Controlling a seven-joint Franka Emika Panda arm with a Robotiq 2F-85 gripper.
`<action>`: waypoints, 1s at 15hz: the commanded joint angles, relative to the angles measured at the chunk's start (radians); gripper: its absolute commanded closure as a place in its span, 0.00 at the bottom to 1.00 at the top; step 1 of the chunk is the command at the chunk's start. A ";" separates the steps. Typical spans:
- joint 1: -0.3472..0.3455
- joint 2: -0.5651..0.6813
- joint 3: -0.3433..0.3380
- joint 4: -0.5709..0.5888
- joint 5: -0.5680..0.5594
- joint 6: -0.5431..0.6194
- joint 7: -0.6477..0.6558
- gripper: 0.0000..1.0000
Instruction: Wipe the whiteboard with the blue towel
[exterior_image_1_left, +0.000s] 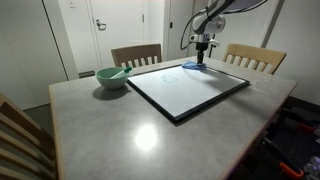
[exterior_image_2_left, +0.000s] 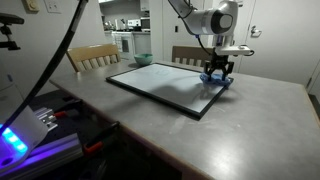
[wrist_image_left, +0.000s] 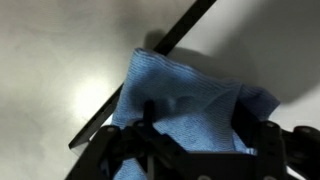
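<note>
Nearest item, wrist view: the jaws, whose dark fingers (wrist_image_left: 247, 128) are standing partway closed on either side of the blue towel (wrist_image_left: 185, 100) and closing around a bunched fold of it, not yet gripping it. The towel is lying across the thin black frame of the whiteboard (wrist_image_left: 270, 40), with part of it sitting on the glossy white surface and part reaching over the frame onto the grey table (wrist_image_left: 60, 50). In both exterior views the robot arm (exterior_image_1_left: 205, 25) is reaching down from above that edge of the table along which two wooden chairs (exterior_image_1_left: 136, 54) (exterior_image_1_left: 255, 58) are standing. It is about to grip the towel at the whiteboard corner that is pointing towards that edge, roughly between the two chairs. The whiteboard is lying flat about the middle of the table, turned so that its sides are running at an angle to the table edges. A teal-green bowl (exterior_image_1_left: 111, 77) is sitting on the table just beside the whiteboard, near the same chair-side edge and well apart from the towel. A third chair back (exterior_image_1_left: 20, 140) is showing at the table corner closest to the camera in an exterior view. A piece of equipment with a glowing blue light (exterior_image_2_left: 15, 140) is sitting off the table in an exterior view.
</note>
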 joint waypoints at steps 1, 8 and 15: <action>-0.011 0.016 0.011 0.005 -0.010 -0.007 -0.001 0.55; -0.005 -0.006 0.024 0.015 -0.005 -0.106 -0.012 0.99; 0.016 -0.008 0.042 0.028 0.002 -0.193 0.004 0.97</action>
